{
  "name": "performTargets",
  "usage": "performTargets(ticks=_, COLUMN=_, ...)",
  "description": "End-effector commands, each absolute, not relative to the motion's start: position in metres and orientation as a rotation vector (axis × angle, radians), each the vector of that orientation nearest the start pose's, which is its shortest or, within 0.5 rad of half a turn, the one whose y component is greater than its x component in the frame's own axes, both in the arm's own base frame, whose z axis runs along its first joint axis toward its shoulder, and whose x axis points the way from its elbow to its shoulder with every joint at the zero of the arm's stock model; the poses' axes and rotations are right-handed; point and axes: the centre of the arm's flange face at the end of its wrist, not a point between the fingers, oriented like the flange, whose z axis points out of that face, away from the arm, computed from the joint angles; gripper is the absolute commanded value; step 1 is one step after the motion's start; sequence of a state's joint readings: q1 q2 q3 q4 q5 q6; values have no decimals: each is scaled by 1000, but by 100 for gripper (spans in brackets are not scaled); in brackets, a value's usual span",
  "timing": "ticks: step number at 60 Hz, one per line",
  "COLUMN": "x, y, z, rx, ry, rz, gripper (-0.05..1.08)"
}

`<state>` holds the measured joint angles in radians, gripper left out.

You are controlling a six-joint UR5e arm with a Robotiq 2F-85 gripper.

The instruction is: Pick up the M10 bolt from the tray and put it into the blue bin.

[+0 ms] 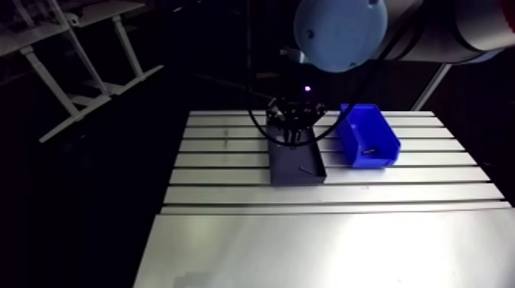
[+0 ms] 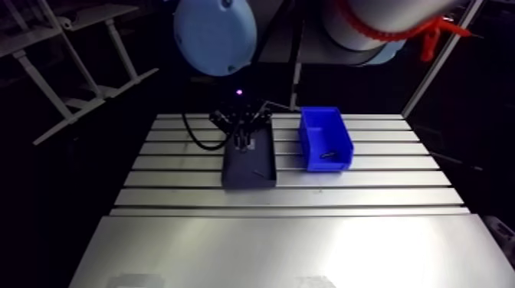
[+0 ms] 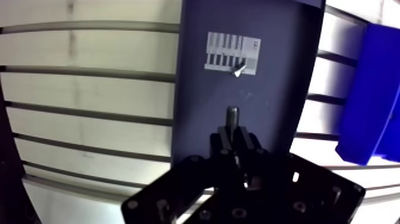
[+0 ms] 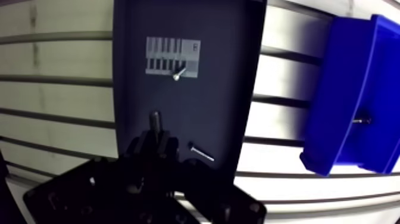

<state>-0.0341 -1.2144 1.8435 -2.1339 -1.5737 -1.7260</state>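
A: Status?
B: Pick stage: gripper (image 3: pixel 233 134) clamped on dark steel M10 bolt (image 3: pixel 232 115), over dark rectangular tray (image 3: pixel 196 71).
A: Next?
B: Lift clear, carry across to blue plastic bin (image 3: pixel 366 101), release.

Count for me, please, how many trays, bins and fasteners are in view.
Trays: 1 (dark tray)
Bins: 1 (blue bin)
Fasteners: 4 (bolt in the gripper, two loose screws in the tray, one screw in the bin)
Total: 6
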Motion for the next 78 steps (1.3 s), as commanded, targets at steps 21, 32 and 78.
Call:
performTargets(ticks=21, x=-570, y=-111, z=291, rx=-413, ry=3052, rz=-16, gripper=107)
performTargets(ticks=32, x=-578, y=-104, z=317, rx=-632, ry=3030, rz=-6, gripper=107)
performTargets(ticks=78, x=-589, y=-41, z=400, rx=-1697, ry=2595, rz=-18, gripper=107)
